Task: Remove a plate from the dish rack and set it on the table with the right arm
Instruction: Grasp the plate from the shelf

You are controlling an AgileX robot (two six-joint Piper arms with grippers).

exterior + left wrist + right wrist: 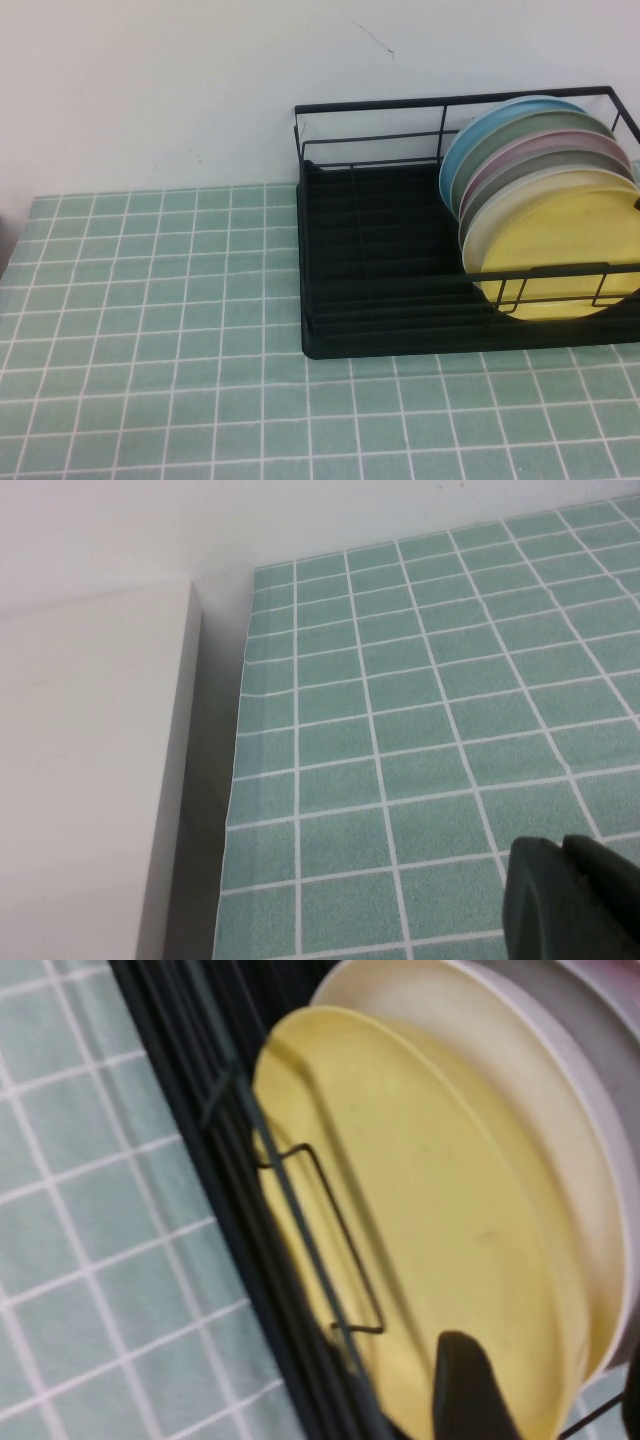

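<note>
**Yellow plate still in rack, front of the stack**

Your round plain yellow plate [560, 262] stands on edge, leaning back, at the right end of the black rectangular wire dish rack [380, 270], nearest the front rail. That thin front bar crosses the plate's lower face, and in the right wrist view a wire loop of the rack [330, 1240] sits right against the yellow face [420, 1240].

Behind it, touching or close to it, you have a cream-white plate [490, 215], then grey, pink [520, 150], green and blue plates [470, 140] fanned back toward the rear rail. The left part of the rack's slatted base is bare.

The pale green tiled table [150, 330] gives you open room left of the rack and along the front strip below it. The rack runs off the high view's right edge. The table's left edge meets a white panel [90, 780].

Right gripper [540, 1390]: just over the yellow plate's rim, one dark finger [470, 1390] in front of its face, another at the frame edge, spread apart, holding nothing.

Left gripper [575, 895]: low over bare tiles near the table's left edge, well away from the rack; only a dark tip shows, so you can't tell its opening.
</note>
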